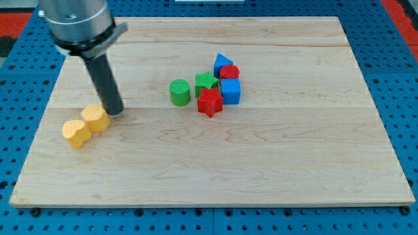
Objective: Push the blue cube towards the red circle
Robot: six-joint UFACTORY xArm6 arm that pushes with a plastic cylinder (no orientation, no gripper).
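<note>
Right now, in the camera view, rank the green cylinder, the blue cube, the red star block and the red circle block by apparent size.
1. green cylinder, blue cube and red star block: too alike to rank
2. red circle block, smallest, though partly hidden and farther back

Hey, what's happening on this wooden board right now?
A robot arm with a dark rod is working on the board. My tip sits at the view's left, right beside two yellow blocks, far from the cluster near the middle. There the blue cube already sits just below the red circle, apparently touching, with a blue triangle, green star, red star and green cylinder around them.
</note>
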